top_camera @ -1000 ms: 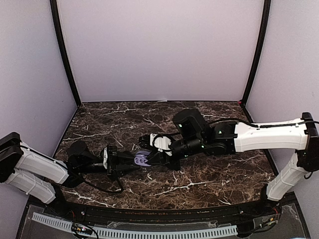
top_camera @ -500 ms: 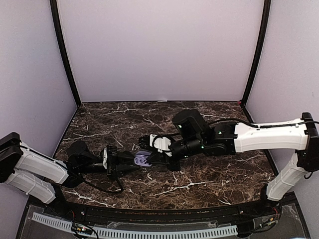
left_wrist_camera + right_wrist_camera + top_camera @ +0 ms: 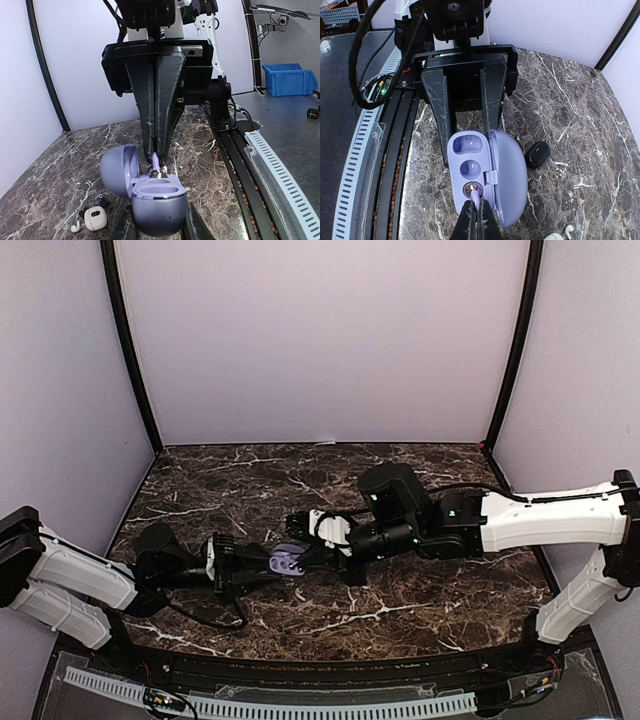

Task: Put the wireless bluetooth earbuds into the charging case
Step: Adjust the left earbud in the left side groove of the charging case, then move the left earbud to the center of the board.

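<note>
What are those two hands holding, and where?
Left hand grips the open lilac case by its lower shell; right hand pinches a lilac earbud by its stem.

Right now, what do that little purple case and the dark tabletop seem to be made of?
The purple case looks like smooth moulded plastic with a satin finish: even lilac colour, soft highlights, a shiny metallic-looking edge on its lower half. The earbud stem looks like matching plastic. The tabletop looks like polished dark marble with white veins, though it could be printed laminate.
</note>
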